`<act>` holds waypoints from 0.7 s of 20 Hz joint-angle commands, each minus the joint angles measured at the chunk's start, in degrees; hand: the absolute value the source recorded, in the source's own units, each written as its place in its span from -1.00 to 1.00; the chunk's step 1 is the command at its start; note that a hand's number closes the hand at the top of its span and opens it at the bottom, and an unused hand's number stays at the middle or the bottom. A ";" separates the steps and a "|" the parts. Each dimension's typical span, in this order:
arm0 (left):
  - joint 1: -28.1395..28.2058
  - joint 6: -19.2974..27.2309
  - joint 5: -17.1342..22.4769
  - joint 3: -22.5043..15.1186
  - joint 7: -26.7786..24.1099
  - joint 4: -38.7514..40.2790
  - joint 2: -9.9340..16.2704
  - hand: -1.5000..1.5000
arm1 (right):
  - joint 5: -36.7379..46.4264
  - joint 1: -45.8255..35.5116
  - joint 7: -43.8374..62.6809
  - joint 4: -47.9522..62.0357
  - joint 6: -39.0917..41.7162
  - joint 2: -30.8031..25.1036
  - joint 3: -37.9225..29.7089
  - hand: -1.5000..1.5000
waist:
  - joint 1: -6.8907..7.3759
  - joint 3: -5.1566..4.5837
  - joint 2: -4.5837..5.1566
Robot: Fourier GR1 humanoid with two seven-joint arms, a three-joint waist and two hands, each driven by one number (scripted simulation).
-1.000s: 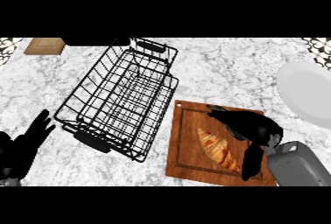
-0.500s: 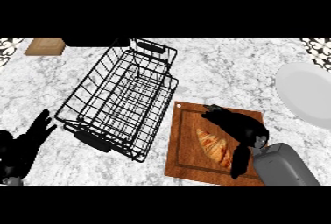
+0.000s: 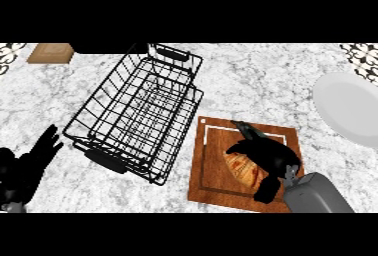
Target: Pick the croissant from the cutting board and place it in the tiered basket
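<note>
1. The right hand comes in from the lower right on its grey forearm and lies over the croissant, its fingers curled down around the pastry — only the golden-brown left part shows from under the palm.
2. The croissant lies on the wooden cutting board, near the board's middle; whether it is lifted off the wood or resting on it cannot be told.
3. The left hand shows at the lower left edge, open with its fingers straight and pointing up, holding nothing and well apart from the board.
4. The black wire tiered basket stands just to the left of the cutting board, set at a slant on the marble counter — its near corner is close to the board's left edge.
5. A white plate sits at the right edge, beyond the board.
6. A small wooden block lies at the far left corner.
</note>
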 commanded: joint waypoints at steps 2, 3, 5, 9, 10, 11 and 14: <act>0.06 -1.94 -0.86 1.32 -5.93 6.53 0.72 0.00 | 2.50 3.44 -8.25 1.50 -4.91 0.75 3.55 1.00 | 0.01 0.43 1.14; 1.76 -0.82 0.07 0.32 1.54 -2.16 0.04 0.00 | 2.61 0.83 -10.72 6.62 -6.05 0.97 1.79 1.00 | 0.63 0.50 1.10; 1.52 -1.65 -0.50 0.70 -2.49 2.59 -0.80 0.00 | 1.23 1.86 -6.69 -0.94 -2.82 2.54 0.58 1.00 | 0.09 0.44 1.03; 0.22 0.63 -1.55 -0.64 4.08 -2.70 -2.10 0.00 | 2.92 1.49 -9.78 2.51 -8.18 4.02 -1.96 1.00 | 0.19 0.47 1.02; -0.49 -2.38 0.69 2.54 2.93 -0.31 0.80 0.00 | 3.79 2.04 -8.45 1.91 -8.83 5.18 -1.86 1.00 | 0.13 0.45 1.03; 0.33 -1.11 -1.07 1.18 1.25 0.14 -1.07 0.00 | 2.75 2.14 -7.40 -2.18 -7.36 5.06 -3.16 1.00 | 0.03 0.44 1.00; -0.53 -0.72 -1.89 -0.73 0.19 1.33 -1.79 0.00 | 8.56 -1.46 14.61 -0.60 -20.32 16.00 5.66 1.00 | 1.79 0.10 0.79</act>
